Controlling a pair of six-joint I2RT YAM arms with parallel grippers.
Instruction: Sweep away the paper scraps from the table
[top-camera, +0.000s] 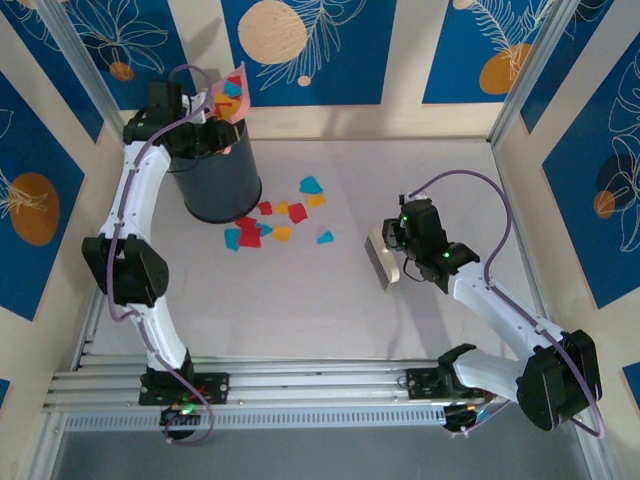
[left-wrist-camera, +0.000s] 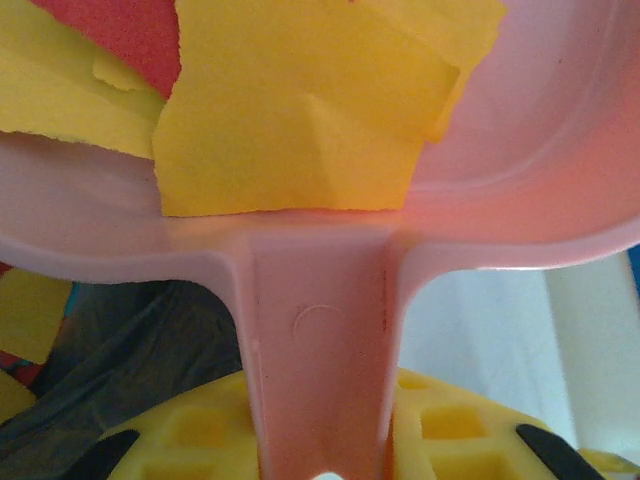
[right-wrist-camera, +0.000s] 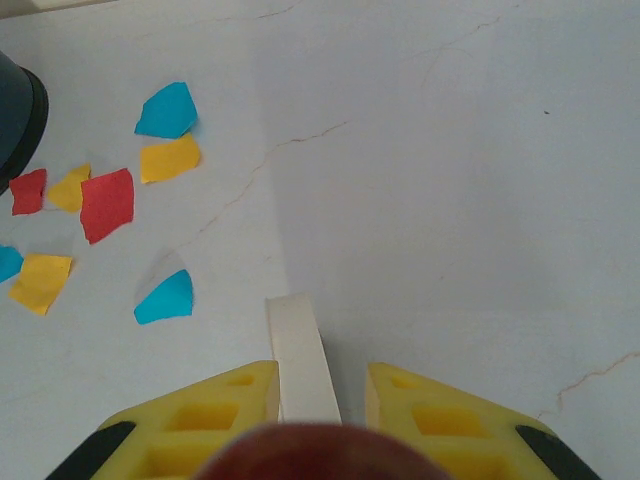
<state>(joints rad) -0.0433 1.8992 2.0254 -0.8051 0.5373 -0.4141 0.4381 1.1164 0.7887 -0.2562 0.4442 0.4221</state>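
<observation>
My left gripper (top-camera: 215, 135) is raised over a dark bin (top-camera: 215, 175) at the back left, shut on the handle (left-wrist-camera: 320, 340) of a pink dustpan (top-camera: 232, 105). The pan is tilted and carries yellow (left-wrist-camera: 290, 110) and red (left-wrist-camera: 130, 40) paper scraps. More red, yellow and cyan paper scraps (top-camera: 270, 222) lie on the white table (top-camera: 300, 300) just right of the bin. My right gripper (top-camera: 400, 245) sits low at mid-right, shut on a white brush (top-camera: 382, 258). From the right wrist, the brush (right-wrist-camera: 300, 350) runs between the yellow fingers (right-wrist-camera: 200, 420), with scraps (right-wrist-camera: 107, 203) ahead to the left.
The bin (right-wrist-camera: 15, 110) stands against the scrap cluster's left side. Blue floral wall panels and aluminium posts close in the back and sides. Aluminium rails (top-camera: 320, 385) run along the near edge. Bare table (right-wrist-camera: 450, 200) stretches ahead and right of the brush.
</observation>
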